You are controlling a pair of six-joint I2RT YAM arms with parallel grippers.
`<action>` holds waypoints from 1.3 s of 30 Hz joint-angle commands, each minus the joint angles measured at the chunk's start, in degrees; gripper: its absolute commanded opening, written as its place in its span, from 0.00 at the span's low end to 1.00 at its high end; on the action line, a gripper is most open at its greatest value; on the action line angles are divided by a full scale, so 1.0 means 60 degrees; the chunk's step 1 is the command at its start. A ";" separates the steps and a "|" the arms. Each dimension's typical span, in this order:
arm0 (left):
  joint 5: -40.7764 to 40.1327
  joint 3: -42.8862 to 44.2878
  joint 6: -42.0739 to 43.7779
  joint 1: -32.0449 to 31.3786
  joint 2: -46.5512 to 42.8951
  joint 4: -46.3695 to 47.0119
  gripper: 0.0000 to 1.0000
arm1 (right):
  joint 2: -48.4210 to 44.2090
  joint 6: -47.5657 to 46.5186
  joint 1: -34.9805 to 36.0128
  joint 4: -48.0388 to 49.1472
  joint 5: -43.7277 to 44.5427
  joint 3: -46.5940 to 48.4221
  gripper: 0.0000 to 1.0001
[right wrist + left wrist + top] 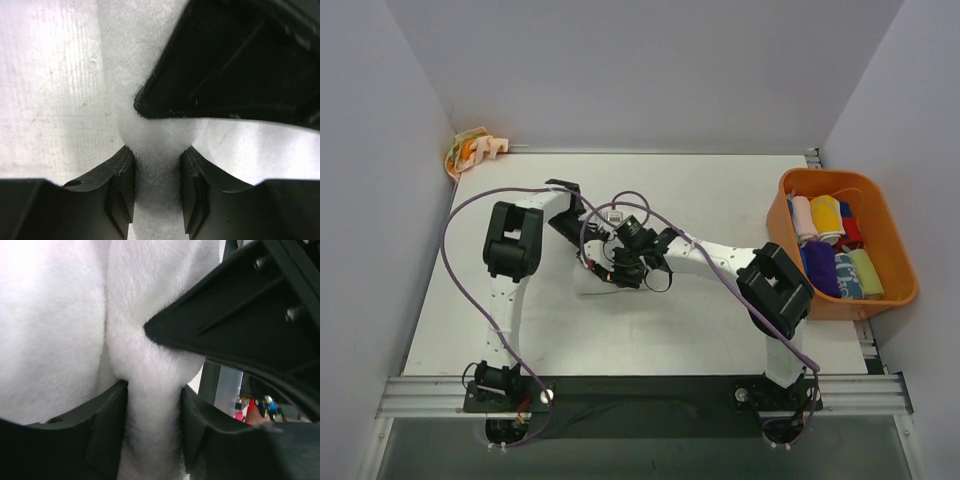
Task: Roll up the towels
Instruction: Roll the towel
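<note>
In the left wrist view my left gripper [152, 395] is half open around a thick fold of the large white towel [65, 330]. In the right wrist view my right gripper [157, 155] is shut on a narrow fold of the same towel [155, 200]. Each wrist view shows the other gripper's black finger close above the fold. In the top view both grippers [612, 262] meet at the table's middle, where the white towel is hard to tell from the white table. A cream towel with orange blotches [470, 152] lies in the far left corner. Small coloured rolled towels [832, 250] lie in the bin.
The orange plastic bin [900, 292] stands at the table's right edge. Purple cables loop over both arms near the middle. White walls close the table on the left, back and right. The arm bases sit on a rail at the near edge.
</note>
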 commanded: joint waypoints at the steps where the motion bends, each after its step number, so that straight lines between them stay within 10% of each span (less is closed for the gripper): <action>1: -0.0475 -0.0635 0.0634 0.0908 -0.0398 0.1211 0.55 | 0.0416 0.0958 -0.0521 -0.3044 -0.1789 0.0192 0.00; 11: 0.1812 -0.2743 0.0358 0.3779 -0.3661 0.2247 0.63 | 0.1761 0.1750 -0.0990 -0.5346 -0.4764 0.1730 0.00; 19: 0.0482 -0.6560 -0.0552 0.4441 -0.7764 0.5761 0.66 | 0.3521 0.2526 -0.1562 -0.6724 -0.6476 0.3167 0.00; 27: -0.2634 -1.0126 -0.0187 0.0827 -1.2498 0.8929 0.88 | 0.5000 0.1678 -0.1782 -0.8961 -0.7650 0.4646 0.00; 39: -0.4837 -1.0948 0.1176 -0.3395 -1.1945 1.0893 0.89 | 0.5529 0.0915 -0.1987 -0.9596 -0.7958 0.5190 0.00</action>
